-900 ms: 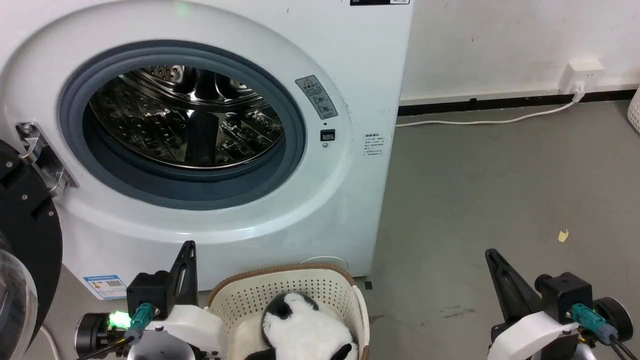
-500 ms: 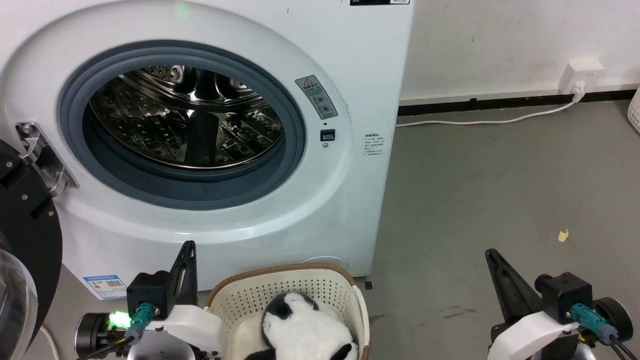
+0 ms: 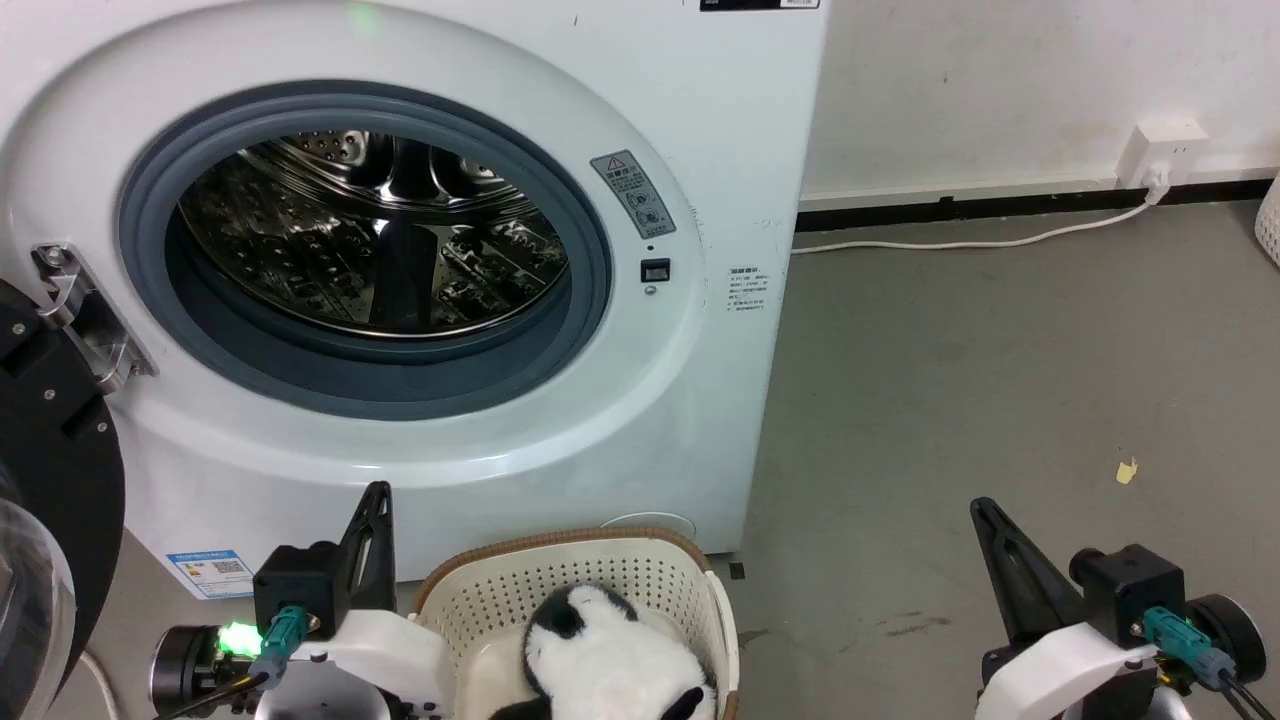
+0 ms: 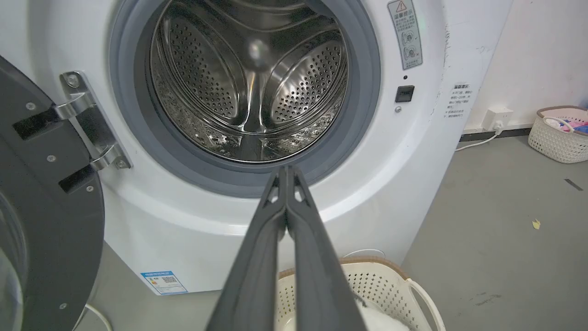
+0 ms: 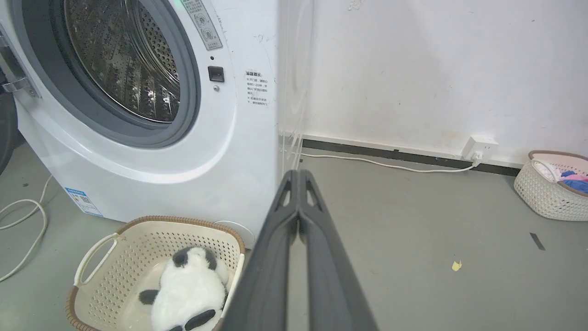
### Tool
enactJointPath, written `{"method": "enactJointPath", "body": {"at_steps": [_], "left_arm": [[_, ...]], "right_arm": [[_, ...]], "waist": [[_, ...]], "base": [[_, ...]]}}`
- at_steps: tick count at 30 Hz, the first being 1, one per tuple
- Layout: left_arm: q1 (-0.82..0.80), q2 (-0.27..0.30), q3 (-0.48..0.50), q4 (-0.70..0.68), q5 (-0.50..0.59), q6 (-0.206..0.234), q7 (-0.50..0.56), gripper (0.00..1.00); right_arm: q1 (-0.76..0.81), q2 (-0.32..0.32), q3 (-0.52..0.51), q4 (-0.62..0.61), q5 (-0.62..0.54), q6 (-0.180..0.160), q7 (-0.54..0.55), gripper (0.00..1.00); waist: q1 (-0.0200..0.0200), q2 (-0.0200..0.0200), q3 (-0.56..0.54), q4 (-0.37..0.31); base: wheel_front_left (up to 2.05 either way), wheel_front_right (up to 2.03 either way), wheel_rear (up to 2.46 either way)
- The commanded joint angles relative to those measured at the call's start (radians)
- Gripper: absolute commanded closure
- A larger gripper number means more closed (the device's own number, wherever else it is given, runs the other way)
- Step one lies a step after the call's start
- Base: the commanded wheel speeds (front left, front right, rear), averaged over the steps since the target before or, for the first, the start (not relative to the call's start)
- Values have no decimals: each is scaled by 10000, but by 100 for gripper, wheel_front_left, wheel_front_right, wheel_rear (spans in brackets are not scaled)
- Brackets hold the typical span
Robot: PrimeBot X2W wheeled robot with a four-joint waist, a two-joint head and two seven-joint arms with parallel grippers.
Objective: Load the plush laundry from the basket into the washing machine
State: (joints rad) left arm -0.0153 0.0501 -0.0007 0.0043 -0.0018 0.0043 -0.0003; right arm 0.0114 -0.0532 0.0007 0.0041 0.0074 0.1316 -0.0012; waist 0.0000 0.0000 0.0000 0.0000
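Observation:
The panda soft toy [image 3: 610, 660] [image 5: 186, 292] lies inside the cream basket [image 3: 500, 585] [image 5: 138, 241] [image 4: 381, 282] on the floor, just in front of the washing machine [image 3: 700, 130] [image 4: 413, 161] [image 5: 239, 138]. Its black-rimmed door [image 3: 50, 480] [image 4: 41, 230] stands swung open at the left, baring the steel drum [image 3: 370, 240] [image 4: 248, 82]. My left gripper [image 3: 378, 495] [image 4: 286, 171] is shut and empty, left of the basket. My right gripper [image 3: 980, 508] [image 5: 298, 174] is shut and empty over bare floor, well right of the basket.
A second woven basket [image 5: 551, 191] [image 4: 558, 135] with coloured clothes sits by the far wall. A white cable [image 3: 970, 240] runs along the floor from a wall socket [image 3: 1160, 145]. Another cable [image 5: 23, 220] loops left of the machine. A yellow scrap [image 3: 1127, 470] lies on the grey floor.

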Motion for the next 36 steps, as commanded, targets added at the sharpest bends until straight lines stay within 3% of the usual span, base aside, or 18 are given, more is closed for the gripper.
{"method": "enactJointPath", "body": {"at_steps": [1,28,29,36], "left_arm": [[153,1,7,-43,18,-43,3,100],[153,1,7,-43,18,-43,3,100],[153,1,7,-43,18,-43,3,0],[4,0,-76,31,-67,48,-57,0]], "right_arm": [[-114,30,-7,-41,-74,-9,12,100],[-114,30,-7,-41,-74,-9,12,100],[-114,30,-7,-41,-74,-9,12,0],[33,1,16,26,93,0,-52,0]], "waist": [[0,0,0,0],[0,0,0,0],[0,0,0,0],[0,0,2,0]], "base": [[0,0,0],[0,0,0],[0,0,0],[0,0,0]]}}
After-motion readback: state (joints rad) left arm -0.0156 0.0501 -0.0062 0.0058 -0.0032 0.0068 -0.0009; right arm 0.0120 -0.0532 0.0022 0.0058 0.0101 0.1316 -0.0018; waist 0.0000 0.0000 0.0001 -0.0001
